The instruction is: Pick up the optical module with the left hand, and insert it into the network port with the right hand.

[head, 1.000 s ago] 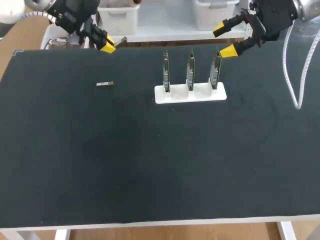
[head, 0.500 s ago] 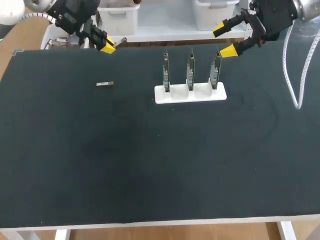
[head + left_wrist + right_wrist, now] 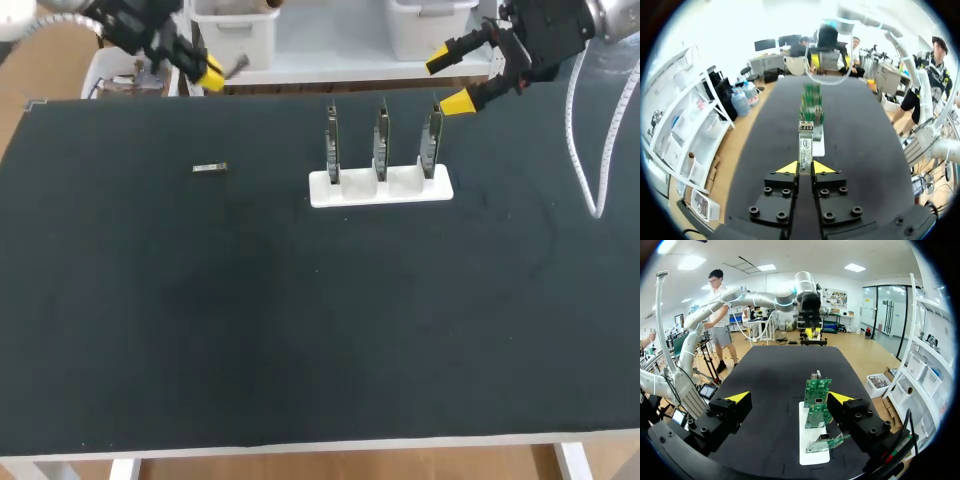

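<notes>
Lifts the left gripper [image 3: 211, 73] higher toward the upper left, clamped on the optical module [image 3: 237, 64]; suggests pickup done, handover pending; leaves the right gripper [image 3: 448, 82] spread wide at upper right; matte black table mat [image 3: 300, 330]; glossy white holder [image 3: 380, 187], centre; three upright green circuit boards [image 3: 381, 140]; slim boxy metal spare module [image 3: 209, 168] flat at left.

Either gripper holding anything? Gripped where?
Left gripper: jaws shut on the near end of the optical module, the rest sticking out ahead. Right gripper: jaws open, nothing held.
</notes>
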You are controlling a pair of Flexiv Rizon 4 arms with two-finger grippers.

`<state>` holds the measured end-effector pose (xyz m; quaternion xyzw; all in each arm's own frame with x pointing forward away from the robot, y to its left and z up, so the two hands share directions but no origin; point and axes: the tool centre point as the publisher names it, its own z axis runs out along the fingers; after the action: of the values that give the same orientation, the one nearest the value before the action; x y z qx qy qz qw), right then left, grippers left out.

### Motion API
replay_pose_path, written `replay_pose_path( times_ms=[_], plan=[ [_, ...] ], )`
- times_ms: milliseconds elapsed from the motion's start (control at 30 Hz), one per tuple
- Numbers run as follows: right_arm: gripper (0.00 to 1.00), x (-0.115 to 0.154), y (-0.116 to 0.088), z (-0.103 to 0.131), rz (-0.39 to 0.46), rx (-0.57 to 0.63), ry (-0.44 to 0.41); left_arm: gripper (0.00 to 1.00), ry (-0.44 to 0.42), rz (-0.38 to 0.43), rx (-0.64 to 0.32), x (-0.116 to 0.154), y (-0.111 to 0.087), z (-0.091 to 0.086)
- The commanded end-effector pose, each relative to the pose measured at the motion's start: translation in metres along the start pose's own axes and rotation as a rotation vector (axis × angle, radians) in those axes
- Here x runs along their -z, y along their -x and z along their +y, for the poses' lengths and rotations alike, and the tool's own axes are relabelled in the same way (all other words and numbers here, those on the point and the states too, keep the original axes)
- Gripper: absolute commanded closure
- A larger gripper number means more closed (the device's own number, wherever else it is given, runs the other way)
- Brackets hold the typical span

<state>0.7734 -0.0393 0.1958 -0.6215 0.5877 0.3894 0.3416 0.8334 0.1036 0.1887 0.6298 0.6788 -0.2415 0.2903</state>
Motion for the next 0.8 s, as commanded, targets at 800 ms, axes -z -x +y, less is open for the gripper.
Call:
replay_pose_path(
  times_ms=[800],
  plan=[
    [0.00, 0.000, 0.000, 0.001, 0.001, 0.000, -0.003, 1.00, 0.243, -0.101, 0.099, -0.074, 0.115, -0.118]
  ],
)
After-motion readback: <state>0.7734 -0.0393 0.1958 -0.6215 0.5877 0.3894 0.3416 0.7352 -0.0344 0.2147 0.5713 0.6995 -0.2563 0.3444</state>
